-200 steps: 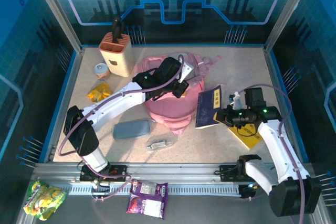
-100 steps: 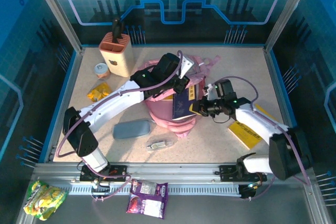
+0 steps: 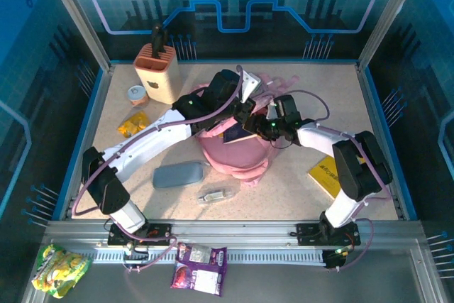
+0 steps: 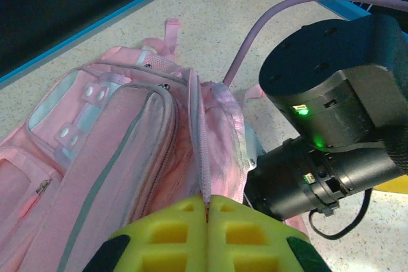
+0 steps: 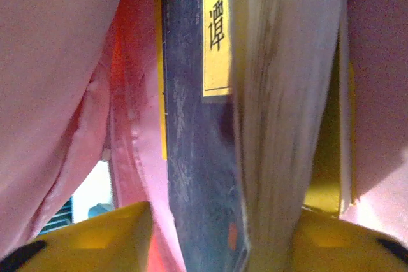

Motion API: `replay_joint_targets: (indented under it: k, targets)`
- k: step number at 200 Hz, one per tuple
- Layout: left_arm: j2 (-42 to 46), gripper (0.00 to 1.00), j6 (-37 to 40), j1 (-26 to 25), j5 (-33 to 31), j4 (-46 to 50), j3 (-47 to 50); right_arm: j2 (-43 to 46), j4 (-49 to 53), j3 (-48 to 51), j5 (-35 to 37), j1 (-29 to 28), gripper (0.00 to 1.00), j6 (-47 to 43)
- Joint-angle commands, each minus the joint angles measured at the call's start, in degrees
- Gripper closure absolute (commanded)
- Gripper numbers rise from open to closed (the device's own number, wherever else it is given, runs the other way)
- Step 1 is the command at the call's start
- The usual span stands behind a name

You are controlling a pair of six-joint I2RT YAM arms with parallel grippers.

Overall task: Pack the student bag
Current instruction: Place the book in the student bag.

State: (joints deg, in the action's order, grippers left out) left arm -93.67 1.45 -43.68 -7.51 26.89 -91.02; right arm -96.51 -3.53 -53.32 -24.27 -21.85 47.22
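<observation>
Two arms meet over the student bag [image 3: 234, 160], which lies near the middle of the table [image 3: 284, 200], a little toward the far side. The left gripper [image 3: 245, 108] has its yellow pads [image 4: 172, 230] pressed together on a thin pink edge at the bag's opening. The right gripper [image 3: 259, 128] is opening around a dark blue book [image 3: 237, 135]. In the right wrist view, the book's cover with its yellow label and its pale page edges stand between the yellow fingers [image 5: 95, 234], with pink fabric on both sides. A grey-blue pencil case [image 3: 177, 174] lies just beside the bag on the near left. A yellow book [image 3: 328, 175] lies to the right, apart from the bag. A knife block [image 3: 157, 72] stands at the far left
</observation>
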Motion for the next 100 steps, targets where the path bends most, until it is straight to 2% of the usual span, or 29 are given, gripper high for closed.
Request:
replay_joint_targets:
  k: [1,28,48,75,89,100]
  targets:
    - [3.8,1.0,-0.4,-0.5,-0.9,-5.3,-1.4,1.5,3.0,-1.4,4.6,-1.7,0.42,-5.9]
    - [4.3,1.0,0.1,-0.4,-0.6,-4.9,-0.9,8.1,9.4,2.5,8.3,-2.0,0.34,-9.7]
    - [4.6,1.0,0.5,-0.5,-0.6,-4.9,-0.3,12.2,13.0,5.8,9.5,-2.2,0.33,-12.0]
    - [4.8,1.0,0.7,-0.4,-0.6,-4.7,-0.4,12.6,12.0,8.7,9.3,-3.6,0.47,-11.7]
    - [5.0,1.0,0.3,-0.4,-0.3,-4.9,-0.2,10.8,11.2,8.3,10.1,-3.8,0.63,-10.7]
    - [4.9,1.0,0.2,-0.5,0.0,-4.9,-0.3,9.3,9.4,8.0,10.4,-4.0,0.7,-9.7]
